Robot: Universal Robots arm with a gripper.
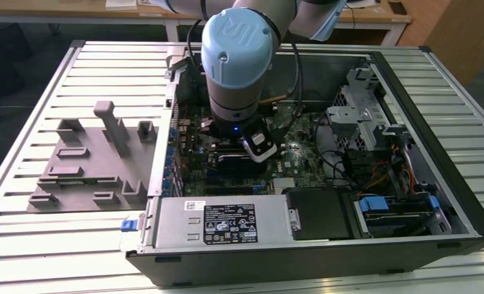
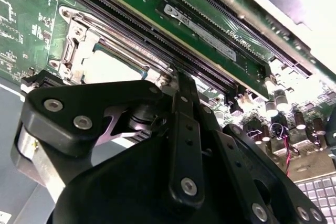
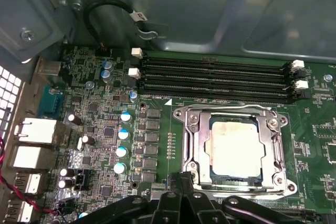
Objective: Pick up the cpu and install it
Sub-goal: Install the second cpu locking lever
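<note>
One cpu (image 3: 234, 153) is sitting in the socket frame (image 3: 195, 150) on the motherboard (image 3: 105, 103).
Gripper (image 3: 184, 182) is hovering at the socket's near edge; its jaws are shut on nothing, and any seating check needs careful alignment.

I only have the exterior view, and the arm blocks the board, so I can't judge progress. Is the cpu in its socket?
Observer: Yes. In the first wrist view the cpu lies flat inside the socket frame.
Operator: Where is the gripper?
Observer: The gripper sits by one edge of that frame; the cpu's top is uncovered.
Operator: Anything in the memory slots?
Observer: No, the four memory slots beside the socket are empty.
</note>
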